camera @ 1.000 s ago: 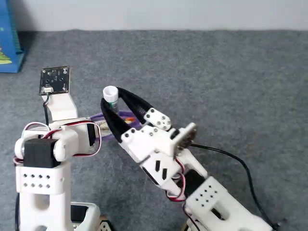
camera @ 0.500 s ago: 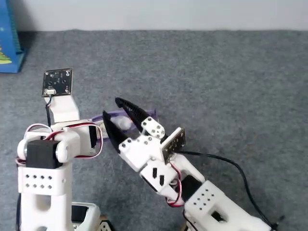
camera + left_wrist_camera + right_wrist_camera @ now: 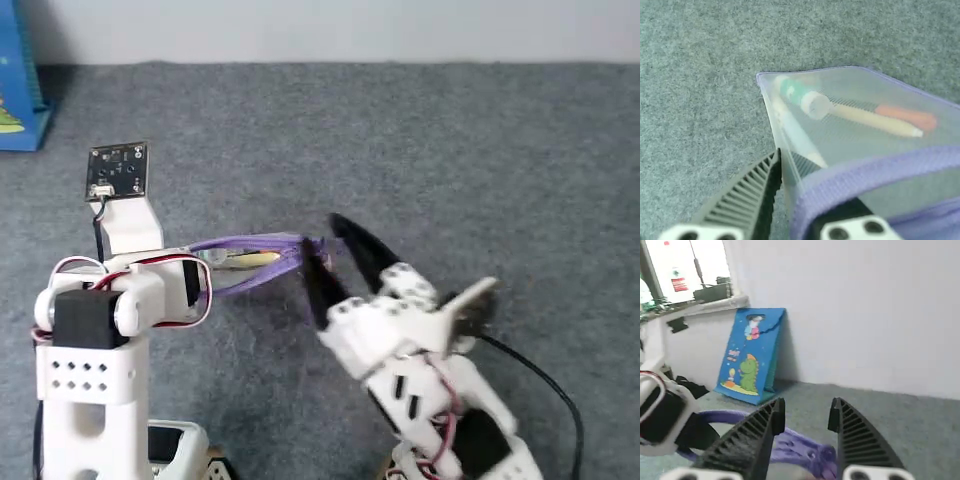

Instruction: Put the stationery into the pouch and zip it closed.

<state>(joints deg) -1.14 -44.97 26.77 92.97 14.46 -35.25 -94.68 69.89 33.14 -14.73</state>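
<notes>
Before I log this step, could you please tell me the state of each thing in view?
pouch: unzipped, mouth open.
glue stick: lying inside the pouch.
pencil: lying inside the pouch.
left gripper: shut on the pouch's edge.
right gripper: open, empty.

Both arms are shells of white printed plastic. The left arm (image 3: pixel 88 372) carries a black servo block (image 3: pixel 85 318), rows of small round holes, looping red, white and black wires (image 3: pixel 152 259), and a square black circuit board (image 3: pixel 118 170) on a white bracket. The right arm (image 3: pixel 400 345) has 2 black ribbed fingers (image 3: pixel 752 442), small dark screws and a thin black cable (image 3: pixel 540 375).
</notes>
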